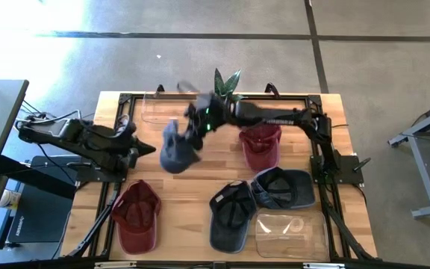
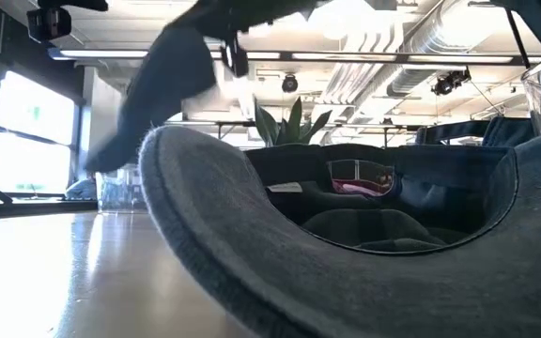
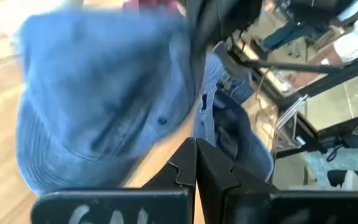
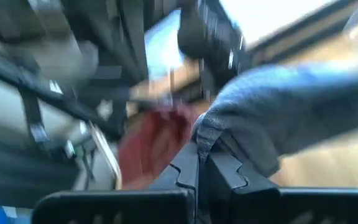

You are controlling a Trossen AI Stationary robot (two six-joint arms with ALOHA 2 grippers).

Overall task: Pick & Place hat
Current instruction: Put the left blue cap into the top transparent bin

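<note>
The right gripper (image 1: 189,138) is reaching across the middle of the counter (image 1: 200,187), and its jaws are clamped together on the edge of a blue-grey hat (image 1: 176,152), which is hanging below and just to one side of them, clear of the wood. In the right wrist view the fabric is bunching directly over the closed jaws, so the pinch seems to be on the rim, though motion blur is making the exact hold hard to judge. The left gripper (image 1: 134,146) is waiting near the counter's left edge, a little apart from the hanging hat, with its jaws pressed together on nothing.

Other hats are lying around the carried one: a dark red hat (image 1: 260,146) on the far side of the right jaws from the left arm, a second red hat (image 1: 135,215) nearer the front, and two dark blue hats (image 1: 263,198) beside a clear tray (image 1: 290,232). Another clear tray (image 1: 157,107) and a plant (image 1: 226,82) are sitting at the back.

The step in hand looks like the carry. Since only a thin fold is being held, the arm is best moving smoothly and keeping the hat high enough to clear its neighbours, with the jaws staying tight until the hat is resting at its place.
</note>
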